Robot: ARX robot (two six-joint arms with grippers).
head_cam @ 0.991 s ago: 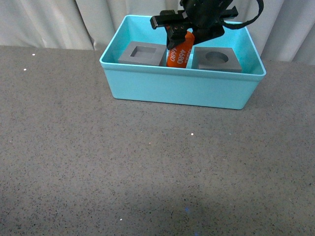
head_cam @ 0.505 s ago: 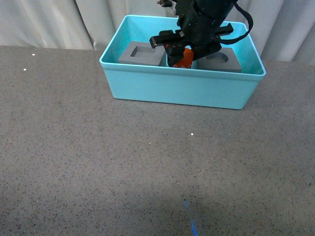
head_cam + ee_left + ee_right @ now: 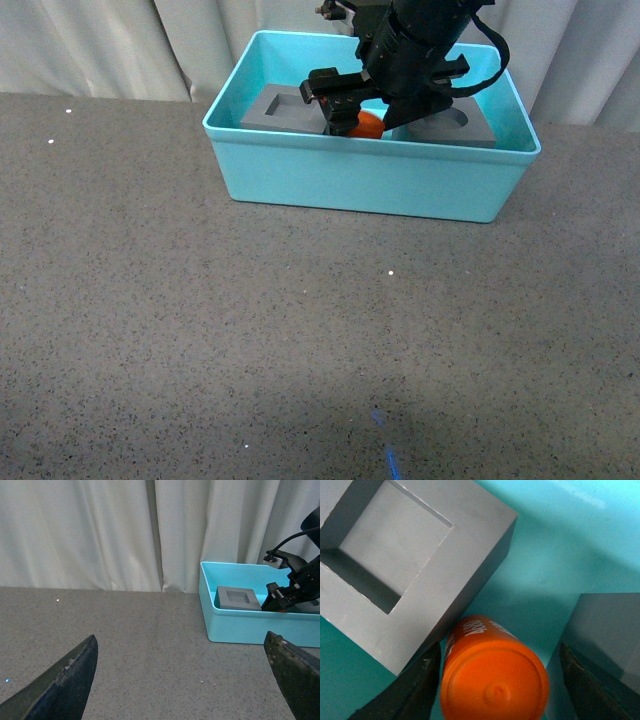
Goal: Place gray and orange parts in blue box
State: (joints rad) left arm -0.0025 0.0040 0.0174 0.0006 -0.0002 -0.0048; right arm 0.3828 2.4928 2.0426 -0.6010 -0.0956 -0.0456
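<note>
The turquoise blue box (image 3: 370, 180) stands at the back of the table. Inside it are the gray cube with a square recess (image 3: 283, 108) on the left and the gray cube with a round recess (image 3: 455, 128) on the right. The orange cylinder (image 3: 368, 124) stands between them. My right gripper (image 3: 362, 112) is low inside the box, open, its jaws on either side of the cylinder (image 3: 492, 672). The square-recess cube (image 3: 395, 565) and the other cube (image 3: 605, 645) flank it. My left gripper (image 3: 182, 680) is open and empty above the table, left of the box (image 3: 250, 625).
White curtains (image 3: 100, 45) hang behind the gray speckled table (image 3: 250, 340). The right arm and its cable (image 3: 420, 40) reach over the box's back rim.
My right gripper has gone down into the box with the orange cylinder, which now sits low between the two cubes. The jaws have opened around it.
</note>
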